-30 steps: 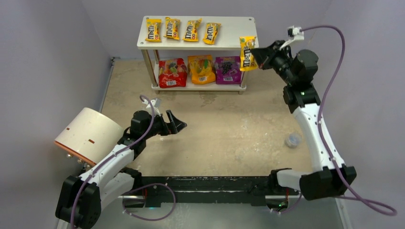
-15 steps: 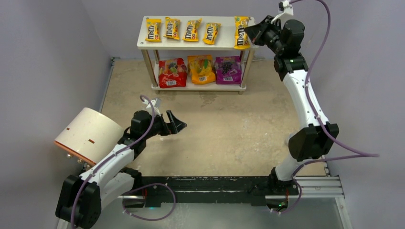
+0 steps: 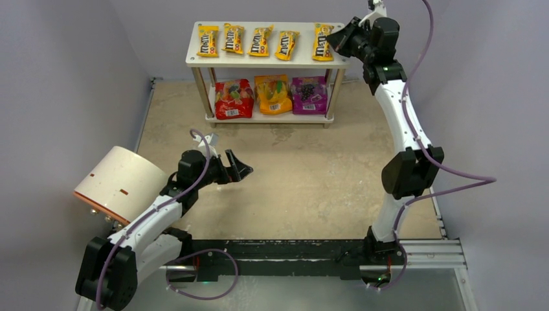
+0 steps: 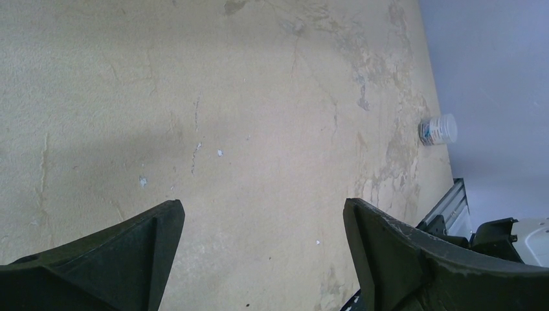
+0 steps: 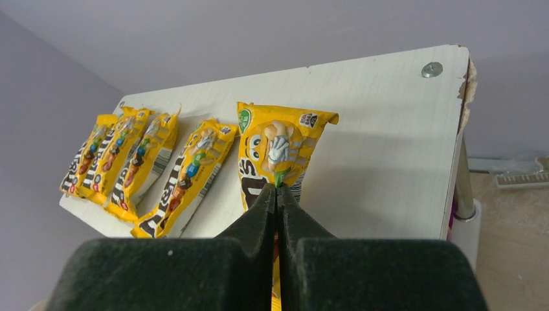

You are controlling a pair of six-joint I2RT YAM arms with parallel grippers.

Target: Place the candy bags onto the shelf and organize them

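packet (image 5: 275,152), yellow and narrow, is pinched in the right end effector (image 5: 277,194). the black fingers are clenched flat on it partway along its length, and a strip of yellow shows beneath them too. its long axis runs front to back across the shelf (image 3: 265,62), with the free end pointing toward the back wall and the printed face up. it is over the right end of the top board; whether it rests on the board or hangs just above it cannot be told.

to its left, four more packets (image 3: 261,41) lie in a row on the same board. their long axes also run front to back, slightly fanned, and none touches the held one. on the lower board three pouches sit side by side with their faces toward the front: red pouch (image 3: 233,99) on the left, orange pouch (image 3: 273,94) in the middle, purple pouch (image 3: 309,95) on the right.

the shelf stands at the far side of the table (image 3: 311,175), by the back wall. the right arm stretches up from its base to the shelf's top right corner.

well apart, toward the table's near left, the left end effector (image 4: 262,220) hovers released, its fingers spread wide over bare table and holding nothing. a white and orange cylinder (image 3: 120,183) lies on its side just left of that arm. a small clear jar (image 4: 437,129) sits near the table's right edge.
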